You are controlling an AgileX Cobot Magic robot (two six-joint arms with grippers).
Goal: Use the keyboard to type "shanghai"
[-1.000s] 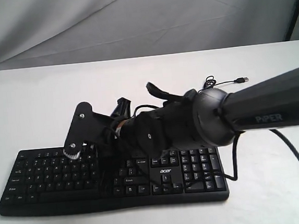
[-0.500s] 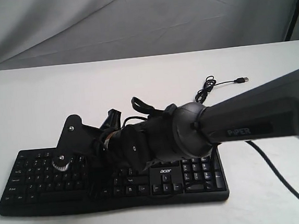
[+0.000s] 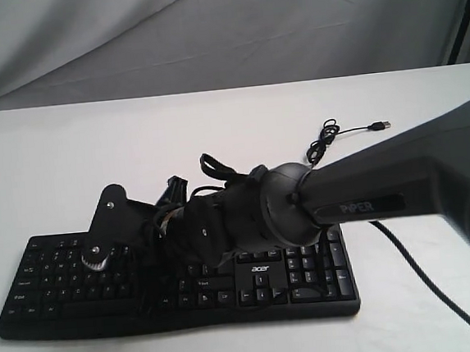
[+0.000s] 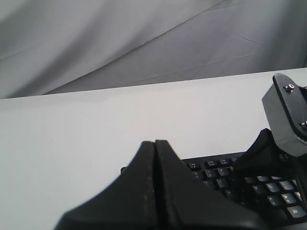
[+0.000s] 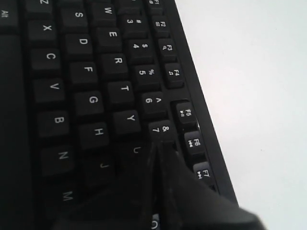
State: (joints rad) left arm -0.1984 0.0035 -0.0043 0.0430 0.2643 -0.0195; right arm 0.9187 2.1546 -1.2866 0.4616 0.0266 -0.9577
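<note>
Reaching in from the right of the exterior view, your right arm [image 3: 385, 192] lies low across the keyboard [image 3: 310, 280], which sits lengthwise on the white table [image 3: 52, 159] near its front edge. The arm's dark head covers the middle keys, so you cannot make out its fingertips from here. The number pad end and the far left keys show on either side. A thin cable [image 3: 324, 145] coils on the table behind the keyboard. In the left wrist view, your left gripper [image 4: 154, 143] has its jaws pressed together with nothing between them. It stands above bare table, and the keyboard's corner lies just beyond and to one side of the tips. In the right wrist view, your right gripper [image 5: 158, 146] is also closed to a single point, holding nothing. That point sits over the letter block just below the 7 key [image 5: 158, 128], at the U key [image 5: 136, 149], with the H key [image 5: 98, 132] nearby. You cannot tell whether it touches a key.
</note>
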